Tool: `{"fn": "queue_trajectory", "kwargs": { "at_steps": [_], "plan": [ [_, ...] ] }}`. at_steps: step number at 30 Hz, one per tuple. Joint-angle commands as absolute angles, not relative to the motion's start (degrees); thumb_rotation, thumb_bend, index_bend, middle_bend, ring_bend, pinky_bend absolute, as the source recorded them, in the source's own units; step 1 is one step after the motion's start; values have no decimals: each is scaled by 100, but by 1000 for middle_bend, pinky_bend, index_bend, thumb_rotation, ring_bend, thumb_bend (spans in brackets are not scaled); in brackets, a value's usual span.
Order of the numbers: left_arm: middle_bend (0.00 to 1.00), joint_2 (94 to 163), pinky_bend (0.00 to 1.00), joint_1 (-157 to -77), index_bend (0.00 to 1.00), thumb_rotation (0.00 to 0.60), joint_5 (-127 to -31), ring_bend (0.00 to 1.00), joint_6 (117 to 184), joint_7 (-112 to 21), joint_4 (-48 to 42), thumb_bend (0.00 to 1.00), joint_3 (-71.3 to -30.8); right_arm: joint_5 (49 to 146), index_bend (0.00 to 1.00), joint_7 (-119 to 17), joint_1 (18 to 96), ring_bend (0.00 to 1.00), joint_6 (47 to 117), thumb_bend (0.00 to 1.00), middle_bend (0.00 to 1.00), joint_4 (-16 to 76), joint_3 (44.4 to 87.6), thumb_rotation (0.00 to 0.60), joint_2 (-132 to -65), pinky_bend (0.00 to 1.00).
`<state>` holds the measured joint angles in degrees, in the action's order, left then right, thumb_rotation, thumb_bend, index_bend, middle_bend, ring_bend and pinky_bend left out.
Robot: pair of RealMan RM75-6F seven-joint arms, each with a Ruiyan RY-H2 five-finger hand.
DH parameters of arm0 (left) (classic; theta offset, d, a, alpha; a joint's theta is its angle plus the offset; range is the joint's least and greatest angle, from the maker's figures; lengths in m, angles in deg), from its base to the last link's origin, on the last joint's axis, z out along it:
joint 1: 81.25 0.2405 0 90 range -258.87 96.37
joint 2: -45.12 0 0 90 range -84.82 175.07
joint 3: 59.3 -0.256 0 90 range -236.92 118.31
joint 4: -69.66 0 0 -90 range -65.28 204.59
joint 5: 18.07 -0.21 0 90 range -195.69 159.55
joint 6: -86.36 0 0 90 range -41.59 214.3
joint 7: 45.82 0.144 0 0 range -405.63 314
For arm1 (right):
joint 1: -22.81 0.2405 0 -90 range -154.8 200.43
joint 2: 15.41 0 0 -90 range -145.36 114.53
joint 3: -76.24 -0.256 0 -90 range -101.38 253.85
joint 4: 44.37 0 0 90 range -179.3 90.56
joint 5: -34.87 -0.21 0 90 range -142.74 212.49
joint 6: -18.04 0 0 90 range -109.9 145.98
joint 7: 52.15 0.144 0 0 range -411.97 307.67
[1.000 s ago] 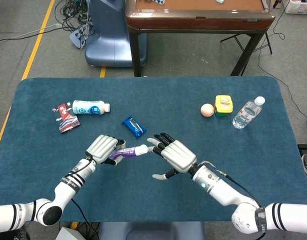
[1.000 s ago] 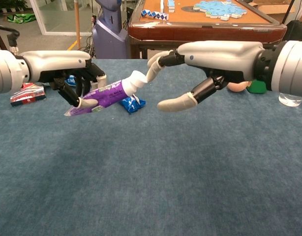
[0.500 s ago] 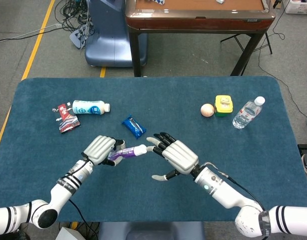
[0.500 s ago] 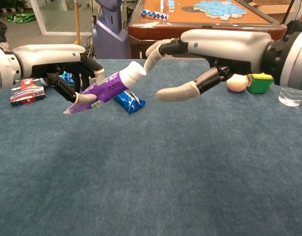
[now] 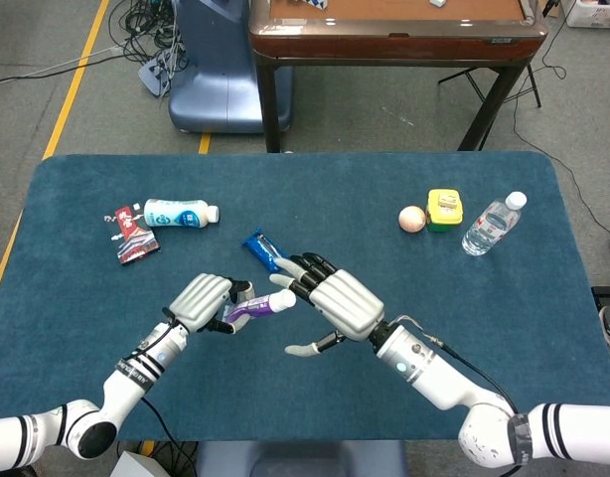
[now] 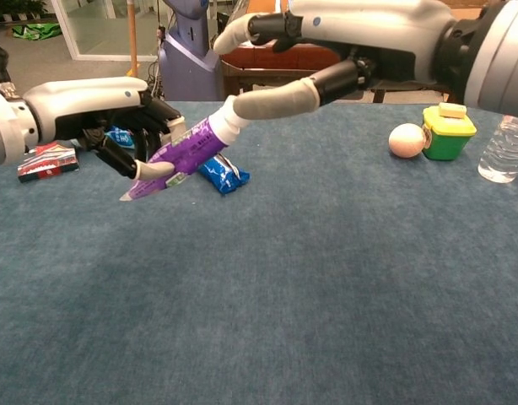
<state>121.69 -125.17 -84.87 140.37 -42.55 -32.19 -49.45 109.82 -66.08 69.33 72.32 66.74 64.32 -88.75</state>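
While my left hand (image 5: 201,301) has its fingers curled round the lower half of the purple tube (image 5: 253,308), gripping it clear of the blue table (image 5: 404,397), the tube slants up, with its white cap (image 5: 282,299) sticking out past the fingertips toward my right hand (image 5: 335,303).

Right hand is spread and holds nothing. In the chest view its thumb (image 6: 272,97) lies just beside the cap (image 6: 229,114), a little over it, and the other fingers (image 6: 238,24) arch well above. I cannot tell whether the thumb touches the cap or is just off it.

By my reading, the step in hand is the right hand lining up on the cap end, with the left doing all the holding; nothing is pinched on the right side yet.

Any grasp from here calls for the thumb on one side of the cap and the fingers coming down on the other, matched to the tube's tilt. The left grip should stay firm so the tube doesn't swing.

Other items:
- A blue packet (image 5: 262,248) lies on the cloth just beyond both hands' fingertips.
- A white bottle (image 5: 178,213) and a red packet (image 5: 131,236) are further out, beyond the left hand.
- A pale ball (image 5: 411,219), a yellow-green box (image 5: 444,210) and a water bottle (image 5: 492,224) are well beyond the right hand, off to its outer side.
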Motion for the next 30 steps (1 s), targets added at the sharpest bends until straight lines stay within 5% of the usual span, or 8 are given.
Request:
{"fn": "queue_trajectory", "kwargs": {
  "at_steps": [1, 30],
  "plan": [
    [717, 12215, 436, -12496, 618, 600, -8549, 470, 14076, -4323, -3199, 460, -4924, 10867, 0, -6724, 7008, 0, 7239, 47, 0, 6663, 6370, 228, -8993, 0],
    [726, 12296, 436, -12396, 625, 600, -8996, 470, 14214, -4875, -3141, 469, -4818, 10619, 0, -6924, 7314, 0, 7477, 50, 0, 6100, 6251, 207, -9941, 0]
  ]
}}
